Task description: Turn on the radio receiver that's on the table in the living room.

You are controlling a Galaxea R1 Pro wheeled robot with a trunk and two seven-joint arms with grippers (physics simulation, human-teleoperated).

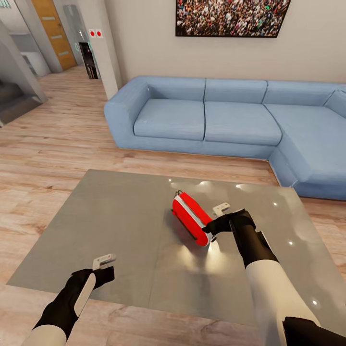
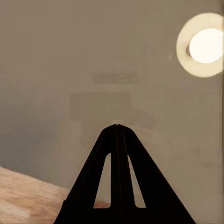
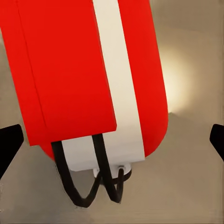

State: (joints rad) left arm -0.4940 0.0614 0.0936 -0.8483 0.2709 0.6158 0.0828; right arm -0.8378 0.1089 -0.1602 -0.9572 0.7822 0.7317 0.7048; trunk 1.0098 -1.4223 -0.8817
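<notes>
Centre-frame on the table [image 1: 120, 226], your spread right end effector [image 1: 217, 222] is at the radio receiver [image 1: 191, 217]; left end effector [image 1: 104, 262] pressed together.

sofa [image 1: 230, 120]: big blue L-shape, from 12 round to 3 o'clock, against the beige wall
picture [image 1: 230, 17]: framed crowd shot, 12 o'clock, above the sofa
door [image 1: 53, 31]: orange wood, way off at 10 o'clock
stairs [image 1: 14, 98]: grey, 9 o'clock edge

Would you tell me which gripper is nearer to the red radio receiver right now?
Right. The right gripper is right beside the radio receiver on the table; the left gripper hovers well away, near the table's front edge.
</notes>
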